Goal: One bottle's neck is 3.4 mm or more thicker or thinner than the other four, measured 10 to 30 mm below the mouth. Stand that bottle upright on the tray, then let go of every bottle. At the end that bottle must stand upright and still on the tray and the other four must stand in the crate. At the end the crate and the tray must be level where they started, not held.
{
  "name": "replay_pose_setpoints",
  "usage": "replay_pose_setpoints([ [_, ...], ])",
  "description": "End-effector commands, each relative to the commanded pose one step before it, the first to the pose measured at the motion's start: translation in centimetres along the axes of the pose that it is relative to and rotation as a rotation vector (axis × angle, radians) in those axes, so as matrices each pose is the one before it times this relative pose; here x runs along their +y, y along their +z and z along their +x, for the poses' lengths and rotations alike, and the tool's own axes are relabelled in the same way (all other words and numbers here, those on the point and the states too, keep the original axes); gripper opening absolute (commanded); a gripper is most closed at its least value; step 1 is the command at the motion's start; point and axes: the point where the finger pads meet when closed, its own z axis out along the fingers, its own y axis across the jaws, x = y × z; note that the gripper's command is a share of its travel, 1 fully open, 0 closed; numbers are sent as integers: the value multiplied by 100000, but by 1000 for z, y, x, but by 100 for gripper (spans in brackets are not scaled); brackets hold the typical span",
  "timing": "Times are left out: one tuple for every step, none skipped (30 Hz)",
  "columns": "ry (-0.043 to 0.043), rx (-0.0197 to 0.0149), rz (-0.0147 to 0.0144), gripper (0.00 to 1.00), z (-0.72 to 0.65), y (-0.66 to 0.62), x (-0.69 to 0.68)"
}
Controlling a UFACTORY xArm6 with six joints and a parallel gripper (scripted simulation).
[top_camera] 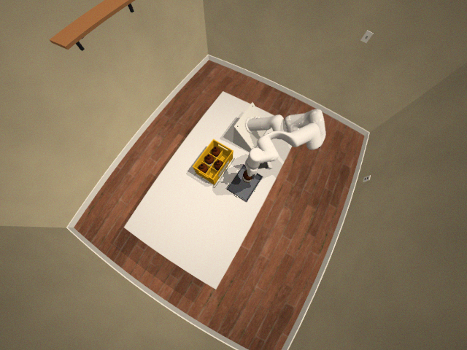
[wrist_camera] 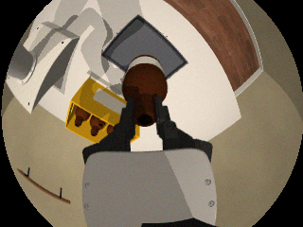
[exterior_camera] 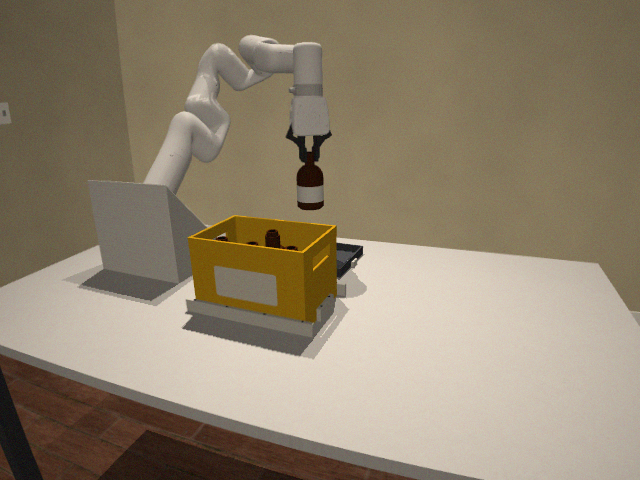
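Clenched: the fingers, on the neck of a brown bottle, upright and well clear of anything beneath. Gripped by the neck probably to gauge thickness through the spread, and to leave the base free for standing. Held in the air above or near the dark tray, likely as the suspected odd one, though impossible to confirm by eye. Standing in separate compartments of the yellow crate: the other four bottles, presumably kept apart to stay upright, with two compartments unfilled. Set beside each other on the tabletop, crate and tray, apparently for a short carry. Fitted close around the crate's foot, a pale low rail, perhaps against sliding. Next, probably, a straight, slow lowering, with release only after full contact; risk of toppling if let go high or tilted. Around the held bottle, a plain white label; on the crate's side, a blank pale panel. No brand, no legible writing anywhere.
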Motion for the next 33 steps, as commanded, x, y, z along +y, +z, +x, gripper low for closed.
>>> replay_pose_setpoints([
  [-121,-299,-165,0,-54,1100,86],
  [-1,1,-1,0,0,271,1],
  [1,-1,1,0,1,276,0],
  [-1,0,-1,0,0,282,1],
  [0,0,0,0,1,286,0],
  [0,0,0,0,1,290,0],
  [-1,1,-1,0,0,294,1],
  [0,0,0,0,0,0,0],
  [0,0,0,0,0,0,0],
  [1,-1,1,0,1,297,-1],
  [-1,1,-1,0,0,300,1],
  [0,0,0,0,1,302,0],
  [1,0,1,0,1,303,0],
  [-1,1,-1,0,0,305,1],
  [1,-1,1,0,1,306,0],
  [0,0,-1,0,1,306,1],
  [0,0,0,0,1,306,0],
  [1,-1,2,0,1,305,-1],
  [-1,1,-2,0,0,305,1],
  [0,0,0,0,1,303,0],
  [0,0,0,0,1,301,0],
  [-1,1,-1,0,1,299,1],
  [1,-1,2,0,1,296,-1],
  [-1,1,-2,0,0,293,1],
  [0,0,0,0,0,0,0],
  [0,0,0,0,0,0,0],
  [0,0,1,0,1,289,0],
  [0,0,0,0,1,285,0],
  [0,0,-1,0,1,280,1],
  [1,-1,1,0,1,275,0],
  [-1,1,-1,0,0,270,1],
  [1,-1,2,0,1,263,-1],
  [-1,1,-2,0,0,258,1],
])
